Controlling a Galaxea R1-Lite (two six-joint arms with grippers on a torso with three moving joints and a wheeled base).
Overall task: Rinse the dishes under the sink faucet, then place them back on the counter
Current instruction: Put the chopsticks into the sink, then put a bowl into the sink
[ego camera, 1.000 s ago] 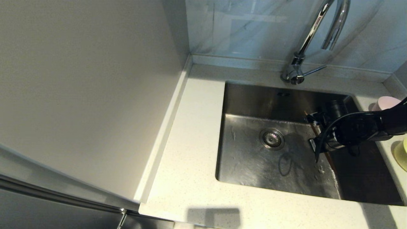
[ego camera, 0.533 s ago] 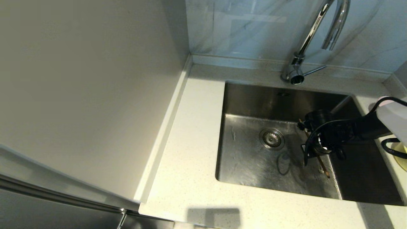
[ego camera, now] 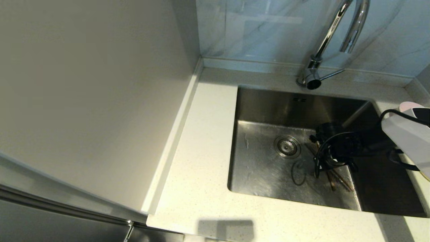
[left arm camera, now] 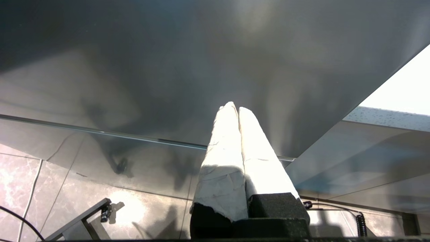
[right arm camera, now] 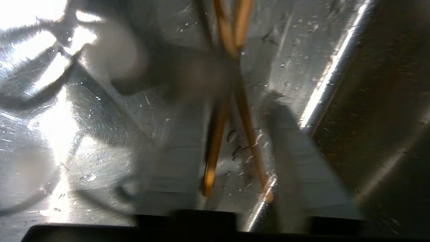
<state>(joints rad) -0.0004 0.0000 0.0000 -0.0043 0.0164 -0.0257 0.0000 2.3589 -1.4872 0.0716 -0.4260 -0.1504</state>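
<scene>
my off-white speckled stone counter (ego camera: 201,161) wraps the square brushed steel sink (ego camera: 265,174), which sits toward the counter's right side, its back wall close under the tall chrome gooseneck faucet (ego camera: 331,37) at the counter's rear edge. the faucet's thin side lever points toward the right. the round metal drain strainer (ego camera: 287,146) lies near the middle of the basin floor.

my right gripper (ego camera: 319,154) is down inside the sink, just right of the strainer, low over the wet steel. its fingers (right arm camera: 302,174) stand parted, released, with nothing pinched between them. the pair of thin brown wooden chopsticks (ego camera: 337,179) lies loose on the basin floor right under the gripper, crossed over each other, tips pointing toward the sink's front edge; in the right wrist view they (right arm camera: 231,101) run between my spread fingers with drops of water around them.

on the counter's right edge, a sliver of the small pale pink round bowl (ego camera: 408,106) shows behind my right forearm.

my left gripper (left arm camera: 237,111) hangs parked off the counter, beside a grey panel, its white-wrapped fingers pressed together on nothing.
</scene>
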